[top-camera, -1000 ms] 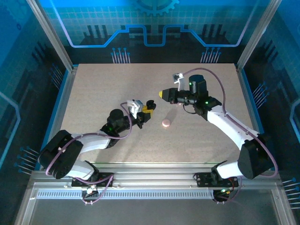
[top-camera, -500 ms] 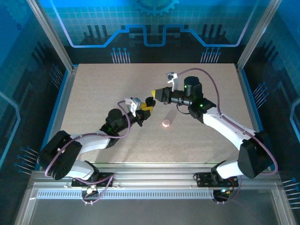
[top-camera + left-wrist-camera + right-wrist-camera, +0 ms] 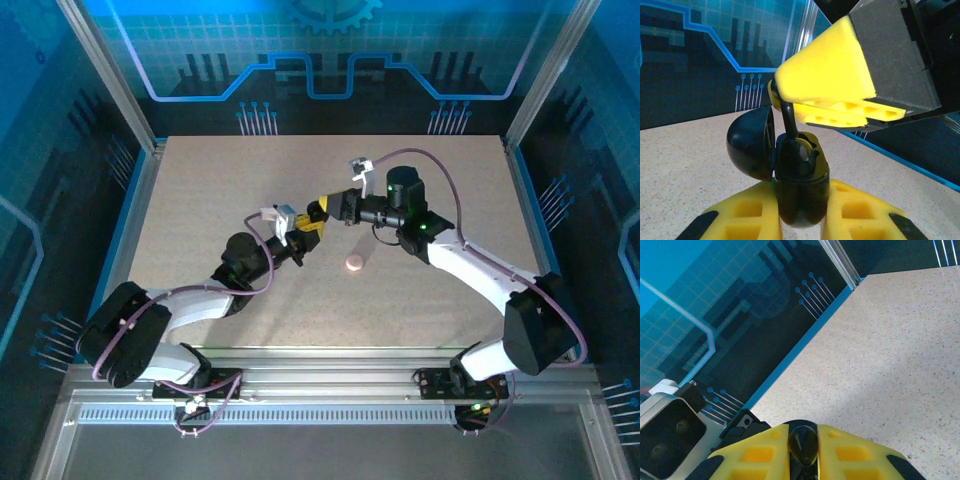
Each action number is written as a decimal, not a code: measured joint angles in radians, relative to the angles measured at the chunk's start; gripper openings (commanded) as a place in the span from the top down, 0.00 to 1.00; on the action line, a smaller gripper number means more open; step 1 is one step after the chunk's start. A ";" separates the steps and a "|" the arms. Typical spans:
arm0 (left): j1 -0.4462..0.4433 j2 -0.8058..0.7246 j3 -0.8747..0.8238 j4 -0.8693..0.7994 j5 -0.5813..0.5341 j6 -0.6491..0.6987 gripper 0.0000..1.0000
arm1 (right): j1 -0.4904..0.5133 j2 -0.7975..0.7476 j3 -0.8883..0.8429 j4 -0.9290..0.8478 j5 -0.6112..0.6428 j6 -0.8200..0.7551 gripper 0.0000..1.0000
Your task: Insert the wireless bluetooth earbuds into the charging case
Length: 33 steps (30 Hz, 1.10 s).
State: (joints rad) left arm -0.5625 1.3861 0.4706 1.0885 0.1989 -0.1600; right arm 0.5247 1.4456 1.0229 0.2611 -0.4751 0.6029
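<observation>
The black charging case (image 3: pixel 801 187) stands upright with its lid (image 3: pixel 749 147) swung open to the left, and my left gripper (image 3: pixel 800 222) is shut on its body. In the top view this gripper (image 3: pixel 311 229) is lifted over the middle of the table. My right gripper (image 3: pixel 323 208) meets it from the right, shut on a black earbud (image 3: pixel 803 444). In the left wrist view the right gripper's yellow fingers (image 3: pixel 825 75) hang just above the case, and the earbud's stem (image 3: pixel 787 117) reaches down into the case's open top.
A small pale pink round disc (image 3: pixel 354 263) lies on the speckled table (image 3: pixel 200 190), just right of and nearer than the two grippers. Blue-lit walls and metal posts (image 3: pixel 110 70) enclose the table. The left wrist camera housing (image 3: pixel 670 432) appears close by in the right wrist view.
My right gripper has moved left with the earbud until it sits directly over the case. The left gripper has shifted slightly up and back to meet it.
</observation>
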 measured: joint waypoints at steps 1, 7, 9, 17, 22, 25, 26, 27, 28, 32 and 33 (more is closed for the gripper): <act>0.000 0.000 0.000 0.002 0.000 0.000 0.88 | 0.000 0.000 -0.003 0.003 0.000 0.000 0.81; 0.000 0.000 0.000 0.000 -0.007 0.000 0.87 | 0.000 0.000 -0.026 0.020 0.000 0.000 0.81; 0.000 0.000 0.000 0.001 -0.010 0.000 0.87 | 0.000 -0.001 -0.028 0.026 0.000 0.000 0.81; -0.002 0.000 0.000 0.002 -0.011 0.000 0.87 | 0.000 -0.013 -0.041 0.029 0.003 0.000 0.81; -0.003 0.000 0.000 0.002 -0.011 0.001 0.87 | 0.000 -0.018 -0.043 0.029 0.003 0.000 0.81; -0.004 0.000 0.000 0.002 -0.011 0.001 0.87 | 0.000 -0.019 -0.044 0.027 0.002 0.000 0.79; -0.003 0.000 0.000 0.002 -0.011 0.001 0.87 | 0.000 -0.019 -0.045 0.027 0.000 0.000 0.78; -0.003 0.000 0.000 0.001 -0.011 0.001 0.87 | 0.000 -0.020 -0.045 0.026 0.000 0.000 0.78; -0.003 0.000 0.000 0.001 -0.012 0.002 0.87 | 0.000 -0.021 -0.047 0.023 -0.001 -0.001 0.77; -0.004 0.000 0.002 -0.001 -0.015 0.004 0.87 | 0.000 -0.025 -0.047 0.002 -0.005 -0.008 0.76; -0.004 0.000 0.002 -0.002 -0.015 0.004 0.87 | 0.000 -0.026 -0.047 0.002 -0.005 -0.010 0.76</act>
State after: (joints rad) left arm -0.5663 1.3865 0.4725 1.0866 0.1841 -0.1558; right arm 0.5243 1.4200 0.9756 0.2626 -0.4797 0.5934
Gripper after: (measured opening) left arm 0.186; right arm 0.235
